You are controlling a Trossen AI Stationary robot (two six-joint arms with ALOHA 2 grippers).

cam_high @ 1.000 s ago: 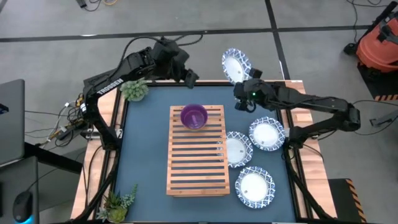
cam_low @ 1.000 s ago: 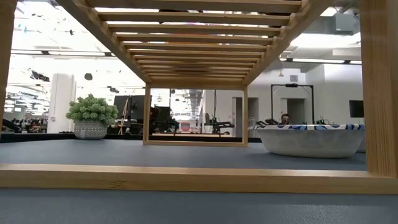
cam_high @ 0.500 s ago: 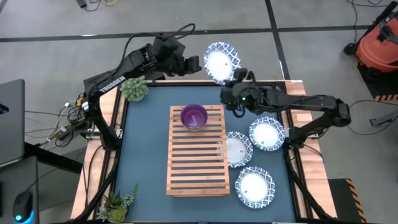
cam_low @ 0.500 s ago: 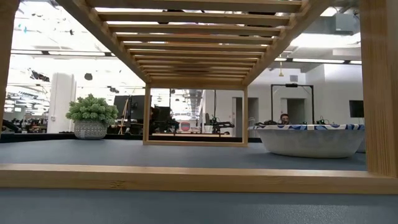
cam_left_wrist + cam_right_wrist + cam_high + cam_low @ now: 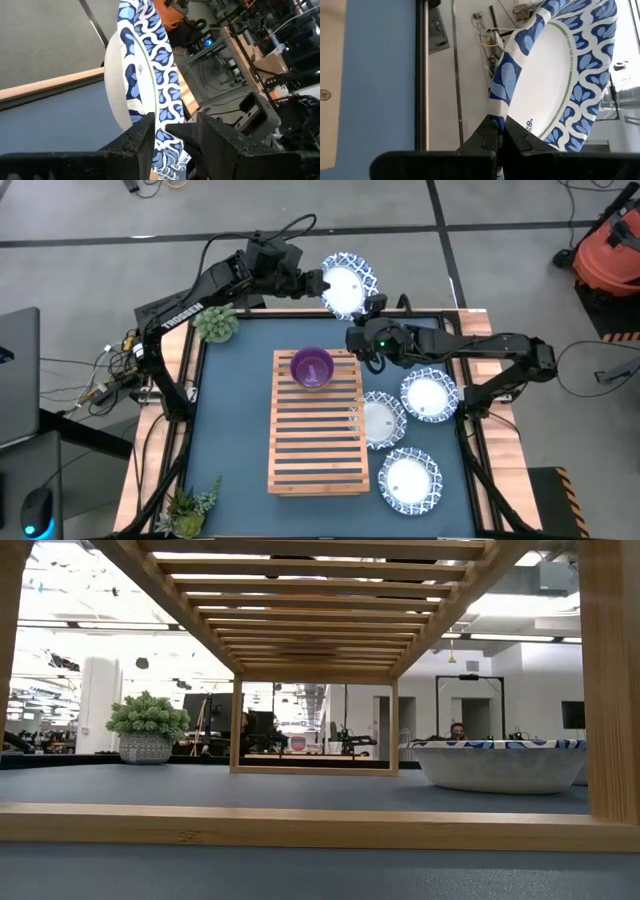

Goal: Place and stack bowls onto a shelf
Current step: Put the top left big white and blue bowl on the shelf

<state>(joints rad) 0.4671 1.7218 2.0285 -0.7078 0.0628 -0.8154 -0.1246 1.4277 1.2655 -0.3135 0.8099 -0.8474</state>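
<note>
The dark blue table [image 5: 230, 410] takes up most of the floor space here, and in the middle of it lies the shelf [image 5: 315, 450], a long light-wood rack of parallel slats. At the rack's far end sits a small purple bowl [image 5: 312, 367], alone on the slats. To the right of the rack three white dishes with blue patterned rims rest on the tabletop: one [image 5: 381, 419] touching the rack's edge, one [image 5: 429, 395] just beside it further right, and one [image 5: 408, 479] nearer the front corner. From table height one of these dishes [image 5: 498, 762] shows low and wide beyond the rack's frame. A fourth dish of the same kind [image 5: 346, 283] is held up in the air past the table's far edge, tilted on its side, between the two arms. The left gripper [image 5: 313, 283] reaches in from the left with its fingers [image 5: 145, 137] standing either side of the dish's rim; whether they actually press it I cannot tell. The right gripper [image 5: 362, 308] comes from the right, its fingers [image 5: 487, 135] pinched together on the lower edge of the same dish. A small green potted plant [image 5: 215, 323] stands at the far left corner of the table and another [image 5: 190, 505] at the near left corner.
</note>
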